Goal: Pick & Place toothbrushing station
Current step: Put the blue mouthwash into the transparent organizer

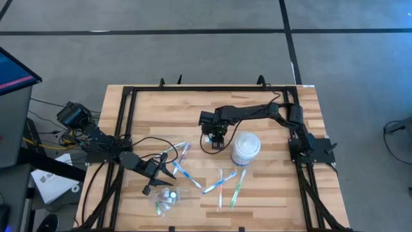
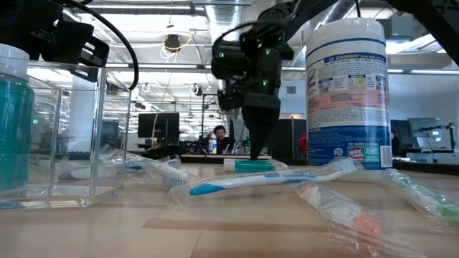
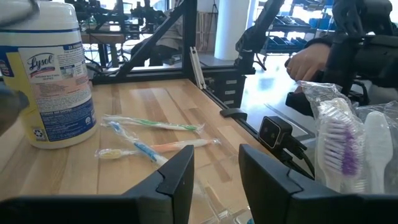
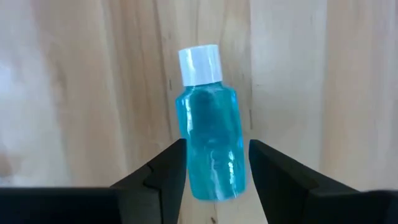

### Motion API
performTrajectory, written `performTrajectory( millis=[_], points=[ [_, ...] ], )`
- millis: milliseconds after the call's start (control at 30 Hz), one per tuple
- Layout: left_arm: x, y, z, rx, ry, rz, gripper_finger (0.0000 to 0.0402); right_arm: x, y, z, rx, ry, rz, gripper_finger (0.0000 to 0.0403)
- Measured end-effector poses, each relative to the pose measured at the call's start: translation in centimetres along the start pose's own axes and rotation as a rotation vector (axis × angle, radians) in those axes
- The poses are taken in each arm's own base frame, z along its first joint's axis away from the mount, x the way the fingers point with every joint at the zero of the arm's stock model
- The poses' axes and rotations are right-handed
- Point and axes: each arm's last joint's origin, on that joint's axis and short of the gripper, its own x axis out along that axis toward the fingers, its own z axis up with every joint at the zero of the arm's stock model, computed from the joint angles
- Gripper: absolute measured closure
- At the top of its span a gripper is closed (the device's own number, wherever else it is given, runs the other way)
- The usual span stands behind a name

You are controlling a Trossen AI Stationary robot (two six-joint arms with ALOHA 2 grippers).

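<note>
A small blue bottle with a white cap (image 4: 208, 143) lies on its side on the wood; it also shows in the low view (image 2: 251, 165). My right gripper (image 4: 216, 148) points down over it (image 1: 215, 137), open, one finger on each side of the bottle's body. Several wrapped toothbrushes (image 1: 222, 183) lie loose on the table, more at the left (image 1: 180, 160). My left gripper (image 1: 161, 174) hovers open and empty (image 3: 216, 155) above a clear container (image 1: 166, 200) that holds another blue bottle (image 2: 13, 132). My right gripper's fingers (image 4: 168, 168) stand close on both sides of the bottle's body, near its bottom end, coming from above and lying across it. The bottle lies flat on the table. I cannot tell whether the fingers touch it.
A tall white wipes canister (image 1: 246, 148) stands just right of my right gripper. Wrapped toothbrushes (image 3: 342, 137) show close beside my left gripper. A black frame (image 1: 129, 96) runs round the table. A cable (image 1: 151, 143) lies on the left part.
</note>
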Motion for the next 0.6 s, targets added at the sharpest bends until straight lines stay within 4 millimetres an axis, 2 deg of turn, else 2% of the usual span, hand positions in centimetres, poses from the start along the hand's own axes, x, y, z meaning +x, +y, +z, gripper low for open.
performTrajectory(
  millis=[600],
  points=[
    [0.0,0.0,0.0,0.0,0.001,-0.003,0.0279,2.4,0.0,-1.4,-0.025,0.0,-0.001,0.0238]
  ],
)
